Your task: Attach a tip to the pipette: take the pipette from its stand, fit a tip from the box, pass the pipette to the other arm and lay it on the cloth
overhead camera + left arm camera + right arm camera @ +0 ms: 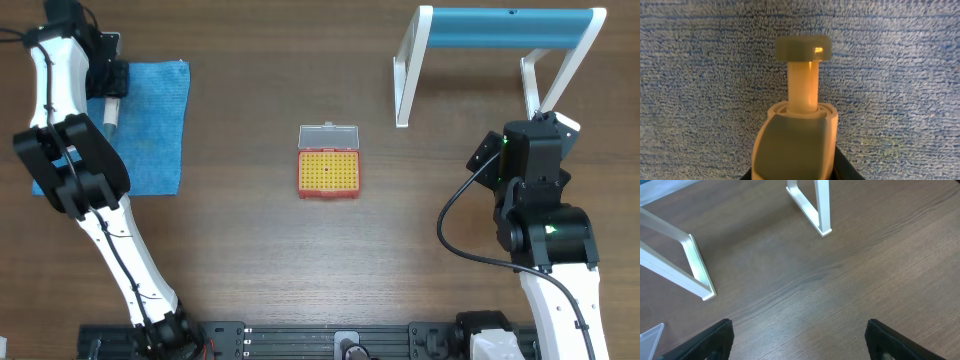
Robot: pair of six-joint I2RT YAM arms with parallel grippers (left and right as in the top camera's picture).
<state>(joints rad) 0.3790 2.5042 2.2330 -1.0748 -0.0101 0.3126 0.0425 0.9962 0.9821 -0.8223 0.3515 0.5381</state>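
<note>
Blue cloth (690,60) under pipette (802,115), plunger (803,48) away from L end effector (107,85) clamping it, R end effector (797,340) apart

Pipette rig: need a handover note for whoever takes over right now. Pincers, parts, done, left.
Left pincer: shut on the pipette, over the blue cloth; can't tell if it touches the cloth.
Right pincer: open, holding nothing, above the table near the stand.
Tip box: mid-table, lid open.
Done: pipette is off the stand and in the left arm, so handover looks complete. The tip is hidden; check it.
Left: lay the pipette on the cloth, release.
</note>
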